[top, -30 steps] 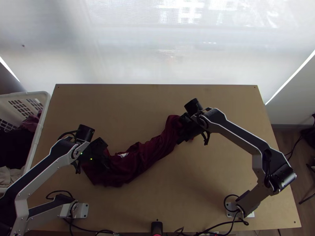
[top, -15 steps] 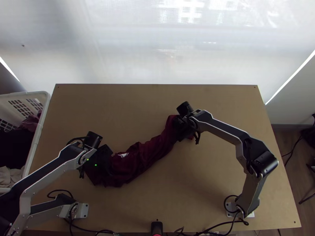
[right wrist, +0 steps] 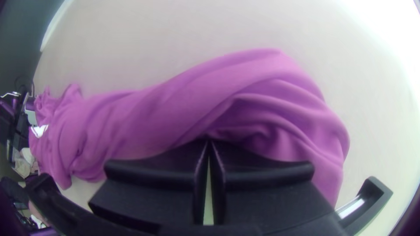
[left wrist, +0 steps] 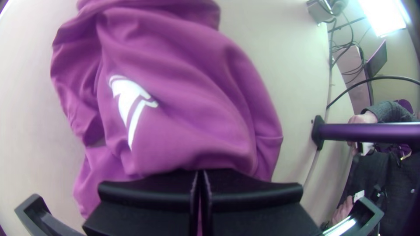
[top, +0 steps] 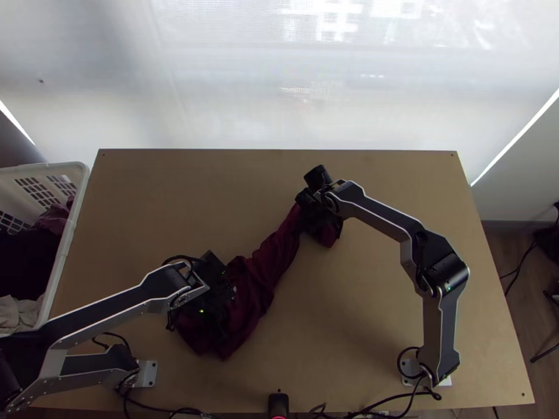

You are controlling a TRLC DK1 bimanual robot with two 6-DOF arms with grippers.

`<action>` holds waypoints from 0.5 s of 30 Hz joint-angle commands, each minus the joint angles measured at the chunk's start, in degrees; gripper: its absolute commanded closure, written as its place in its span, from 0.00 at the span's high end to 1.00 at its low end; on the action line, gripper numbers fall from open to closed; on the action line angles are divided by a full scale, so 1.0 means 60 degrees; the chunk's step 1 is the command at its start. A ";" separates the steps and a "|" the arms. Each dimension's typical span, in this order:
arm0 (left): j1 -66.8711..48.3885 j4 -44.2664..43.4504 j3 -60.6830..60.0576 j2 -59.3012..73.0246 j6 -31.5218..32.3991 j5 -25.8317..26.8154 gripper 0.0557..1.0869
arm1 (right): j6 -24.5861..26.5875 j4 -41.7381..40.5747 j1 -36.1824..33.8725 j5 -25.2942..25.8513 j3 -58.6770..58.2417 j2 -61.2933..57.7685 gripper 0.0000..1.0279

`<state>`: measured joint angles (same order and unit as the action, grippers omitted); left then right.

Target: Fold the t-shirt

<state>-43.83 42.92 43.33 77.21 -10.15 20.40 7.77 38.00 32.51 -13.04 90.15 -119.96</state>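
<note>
Across table (top: 377, 300) middle, t-shirt (top: 270, 262) was bunched; cloth was pinched by left gripper (left wrist: 200, 175) towards table's near edge, by right gripper (right wrist: 209, 142) towards far edge; low, even outward tension was needed before folding

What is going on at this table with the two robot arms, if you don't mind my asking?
Two robot arms are handling a dark red t-shirt on a light wooden table, apparently to fold it. The left gripper is closed on the cloth near the white print, and the right gripper is closed on it towards the other end, farther up the table. Between them the shirt lies bunched into a long, wrinkled strip, with no neat fold yet.
</note>
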 commanded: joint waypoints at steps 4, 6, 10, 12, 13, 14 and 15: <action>-0.1483 -0.0239 0.2036 0.1634 0.0447 0.0511 0.04 | 0.0009 0.0303 0.0323 -0.0112 0.1879 -0.1012 0.03; -0.1498 -0.0268 0.2695 0.2190 0.0330 0.0511 0.04 | -0.0021 0.0449 0.0411 -0.0156 0.2392 -0.1261 0.03; -0.1439 -0.0268 0.4013 0.2981 0.0300 0.0511 0.04 | -0.0050 0.0610 0.0485 -0.0185 0.2861 -0.1422 0.03; -0.1439 -0.0253 0.4482 0.3289 0.0286 0.0511 0.04 | -0.0065 0.0669 0.0470 -0.0215 0.2890 -0.1408 0.03; -0.1439 -0.0239 0.4658 0.3377 0.0271 0.0511 0.04 | -0.0065 0.0698 0.0470 -0.0259 0.2905 -0.1393 0.03; -0.1454 -0.0209 0.4819 0.3450 0.0271 0.0511 0.04 | -0.0065 0.0771 0.0455 -0.0259 0.2890 -0.1378 0.03; -0.1454 -0.0151 0.4922 0.3450 0.0286 0.0511 0.04 | -0.0065 0.0845 0.0426 -0.0273 0.2890 -0.1349 0.03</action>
<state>-51.83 41.60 64.40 92.88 -8.16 23.35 7.73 41.32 34.87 -14.04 104.75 -127.24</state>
